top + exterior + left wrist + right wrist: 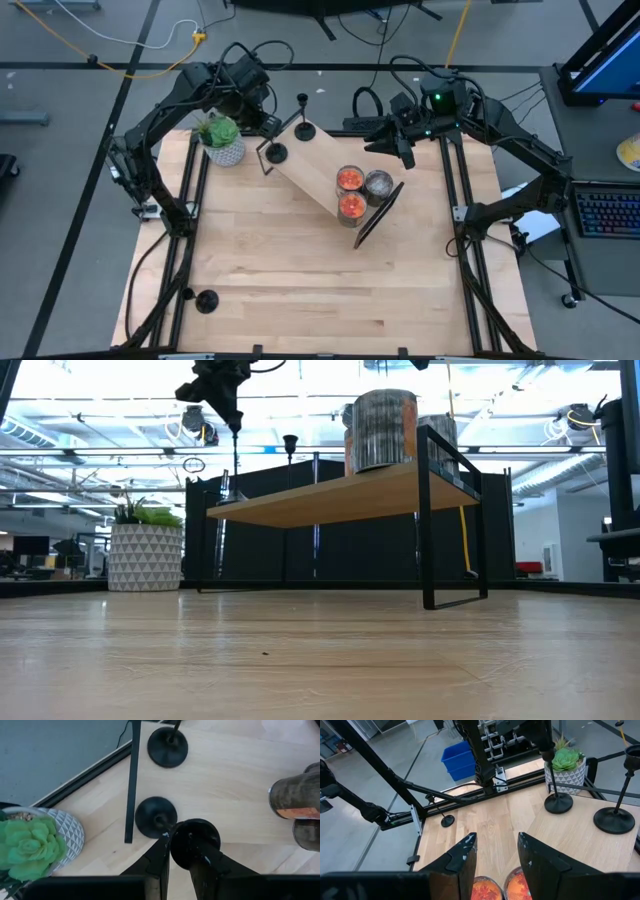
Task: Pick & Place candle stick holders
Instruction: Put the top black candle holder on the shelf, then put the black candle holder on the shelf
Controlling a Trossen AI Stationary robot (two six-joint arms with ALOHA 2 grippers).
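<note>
1 candlestick holder (206,300) stands alone at the table's (300,290) near left corner. Farther back, on the wooden shelf (315,160), 2 more stand by the left gripper (268,128), fingers slightly apart around the nearer holder's (156,817) stem. Right gripper (405,150) hovers behind 3 candle jars (350,180), fingers apart, empty.

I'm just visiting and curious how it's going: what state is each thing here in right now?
Left gripper: over the shelf, at a holder's stem.
That holder: upright on shelf.
Second holder: upright on shelf.
Third holder: upright on the table, untouched.
Right gripper: open, empty, above the candles.
Candles: standing on shelf.
Plant: upright on table.
</note>
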